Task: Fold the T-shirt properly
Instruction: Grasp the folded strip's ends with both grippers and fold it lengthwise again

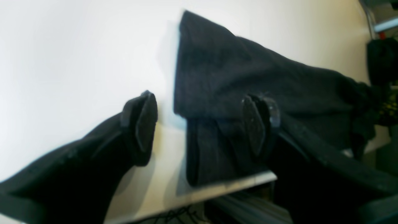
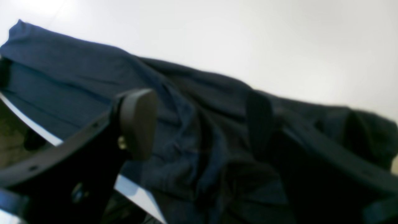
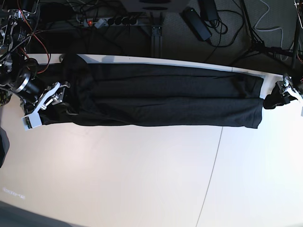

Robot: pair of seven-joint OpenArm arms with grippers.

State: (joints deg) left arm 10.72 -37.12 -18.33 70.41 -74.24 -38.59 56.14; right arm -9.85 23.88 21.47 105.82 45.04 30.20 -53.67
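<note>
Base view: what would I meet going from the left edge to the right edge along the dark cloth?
Right tool, open at the cloth's end → T-shirt, folded into a long band along the table → left tool, open at the other end.

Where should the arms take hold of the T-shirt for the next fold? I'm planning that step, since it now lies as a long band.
Probably the two short ends of the T-shirt, each gripper coming in from its own side: left gripper and right gripper already stand open there, and the band stretches straight between them along the table edge.
</note>
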